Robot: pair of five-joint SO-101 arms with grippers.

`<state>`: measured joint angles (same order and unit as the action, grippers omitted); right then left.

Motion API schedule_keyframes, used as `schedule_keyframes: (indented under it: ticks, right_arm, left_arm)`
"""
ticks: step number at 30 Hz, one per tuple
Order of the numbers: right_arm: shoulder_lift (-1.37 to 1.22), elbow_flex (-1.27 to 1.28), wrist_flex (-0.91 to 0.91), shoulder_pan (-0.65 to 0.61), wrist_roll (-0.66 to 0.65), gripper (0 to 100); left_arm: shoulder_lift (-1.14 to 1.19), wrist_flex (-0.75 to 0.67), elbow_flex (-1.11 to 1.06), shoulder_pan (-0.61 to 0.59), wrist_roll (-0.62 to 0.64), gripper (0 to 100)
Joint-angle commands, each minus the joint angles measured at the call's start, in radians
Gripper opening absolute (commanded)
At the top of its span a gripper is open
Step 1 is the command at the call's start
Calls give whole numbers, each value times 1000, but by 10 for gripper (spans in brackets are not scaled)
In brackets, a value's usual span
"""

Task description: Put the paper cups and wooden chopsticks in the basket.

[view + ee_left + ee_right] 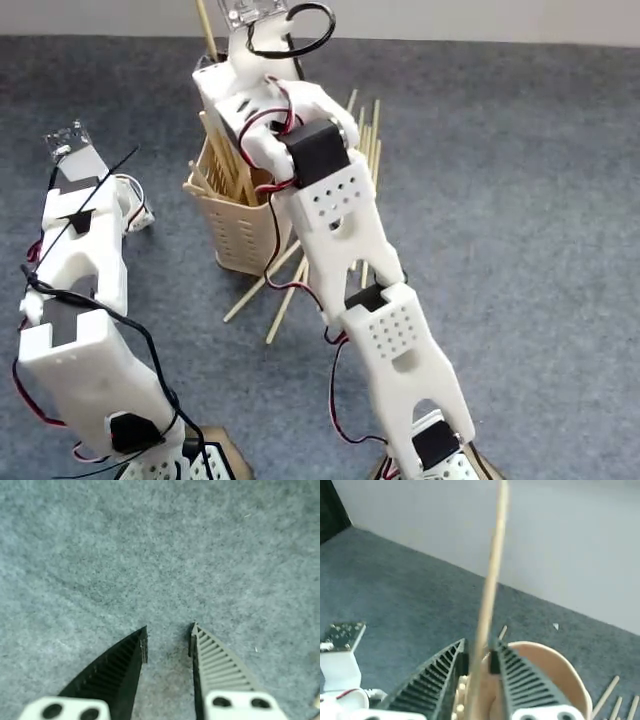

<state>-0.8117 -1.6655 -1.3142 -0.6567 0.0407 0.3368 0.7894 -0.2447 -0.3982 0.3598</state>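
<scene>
The right gripper [477, 655] pinches one chopstick [492, 580] between its fingertips. The stick stands nearly upright, its lower end over the mouth of the basket [560, 675]. In the high view the right arm [345, 230] stretches from the lower right of the frame to the basket [245, 240] at upper centre, and the chopstick [206, 30] pokes up at the top edge. A bundle [225, 165] of chopsticks stands tilted inside the basket. Loose chopsticks [250, 296] lie on the grey worktop [520, 200] against the basket's base, with more just beside it toward the upper right. The left gripper [167, 640] rests part open, holding nothing, on bare worktop. The left arm [80, 260] is at the left of the frame.
</scene>
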Motion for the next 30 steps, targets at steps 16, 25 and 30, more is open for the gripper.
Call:
schedule_keyframes:
  ticks: [16, 25, 30]
  right_arm:
    - [251, -93, -455, 12, -97, 217]
    - [197, -93, -452, -39, 29, 217]
    - [312, 171, -453, -61, 29, 217]
  left_arm:
    - [2, -20, 15, 30, -6, 168]
    - [2, -20, 15, 28, -6, 168]
    - [2, -20, 15, 28, -6, 168]
